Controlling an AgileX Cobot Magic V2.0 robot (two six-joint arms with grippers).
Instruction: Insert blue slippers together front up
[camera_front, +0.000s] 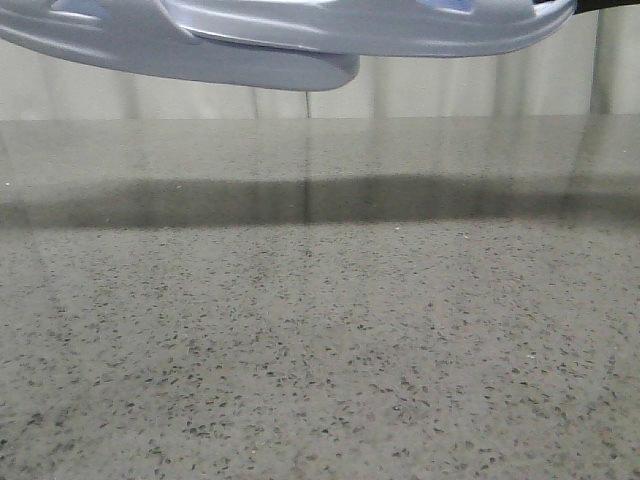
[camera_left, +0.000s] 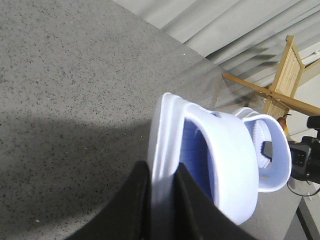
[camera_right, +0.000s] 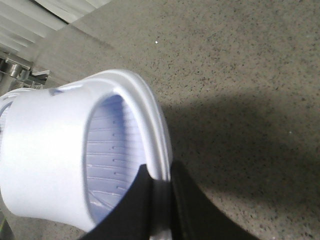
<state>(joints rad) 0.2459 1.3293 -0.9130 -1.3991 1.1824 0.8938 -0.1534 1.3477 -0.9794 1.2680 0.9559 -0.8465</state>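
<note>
Two pale blue-white foam slippers hang high over the table; the front view shows only their undersides along its upper edge, one (camera_front: 180, 50) on the left and one (camera_front: 400, 25) on the right, overlapping. My left gripper (camera_left: 162, 172) is shut on the sole edge of one slipper (camera_left: 225, 160); the other slipper (camera_left: 272, 150) shows just past it. My right gripper (camera_right: 160, 175) is shut on the sole rim of its slipper (camera_right: 50, 150), whose ribbed footbed (camera_right: 112, 155) shows under the wide strap. A bit of a black gripper shows at the top right corner of the front view.
The grey speckled table (camera_front: 320, 350) lies below, crossed by the slippers' dark shadow (camera_front: 320, 200). A pale curtain (camera_front: 480, 85) hangs behind. A wooden rack (camera_left: 285, 75) and dark equipment (camera_left: 307, 155) stand beyond the table's edge.
</note>
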